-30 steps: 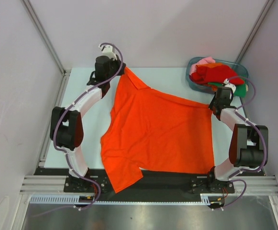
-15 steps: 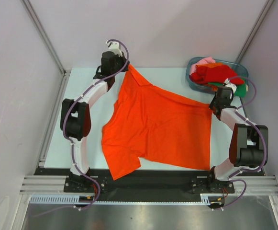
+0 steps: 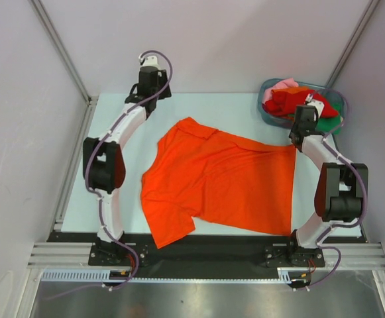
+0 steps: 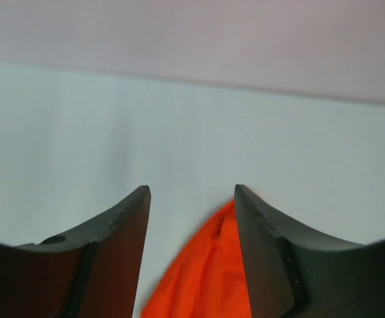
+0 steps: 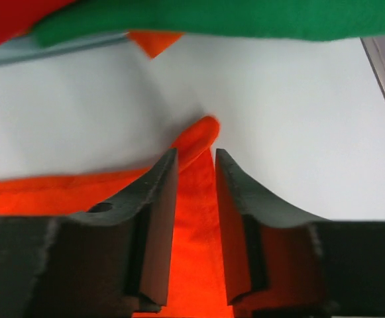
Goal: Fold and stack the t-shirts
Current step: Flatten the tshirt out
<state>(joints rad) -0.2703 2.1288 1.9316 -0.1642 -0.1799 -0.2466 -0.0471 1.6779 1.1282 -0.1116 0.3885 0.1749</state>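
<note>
Orange t-shirt lies rumpled mid-table, collar toward the far left. The left gripper hangs spread and empty beyond it; the right gripper (jaws narrowly parted) straddles the far-right corner. Flattening creases before folding seems wise.

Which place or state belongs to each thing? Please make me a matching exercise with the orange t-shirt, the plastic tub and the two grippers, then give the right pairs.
Things:
1. orange t-shirt
2. plastic tub
3. left gripper
4. right gripper

Places or states:
A. jaws open at the shirt's right corner, beside the tub
B. far right corner of the table, holding the other t-shirts
C. spread out on the middle of the table
D. jaws open, near the table's far edge on the left

Pairs: 1-C, 2-B, 3-D, 4-A
</note>
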